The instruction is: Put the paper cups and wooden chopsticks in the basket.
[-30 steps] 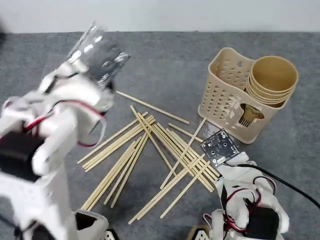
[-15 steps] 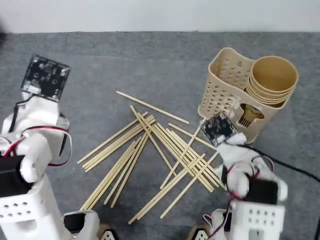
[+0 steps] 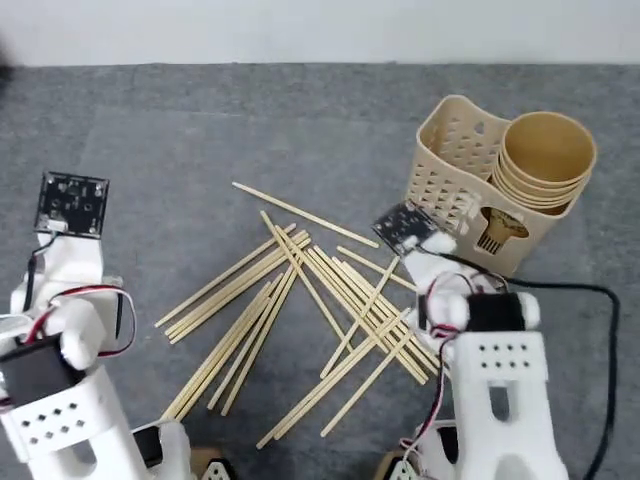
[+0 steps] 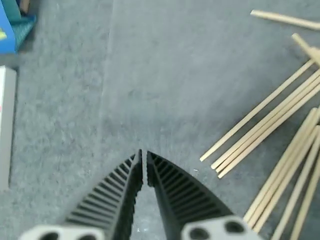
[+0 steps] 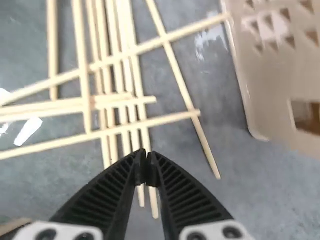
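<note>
At the lower middle of each wrist view, left jaws and right jaws sit pressed together, empty. Chopsticks [image 5: 122, 50] lie strewn across the desk [image 3: 330, 120], long axes mostly lower-left to upper-right, some crossing. Upper right, nested paper cups [image 3: 548, 150] stand upright in the basket [image 3: 445, 190].

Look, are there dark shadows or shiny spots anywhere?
High view: soft, even light; the chopsticks cast hardly any shadow on the grey mat. Right wrist view: a pale patch on the mat beside the basket, glare or a mark, hard to tell. Left wrist view: no glare.
</note>
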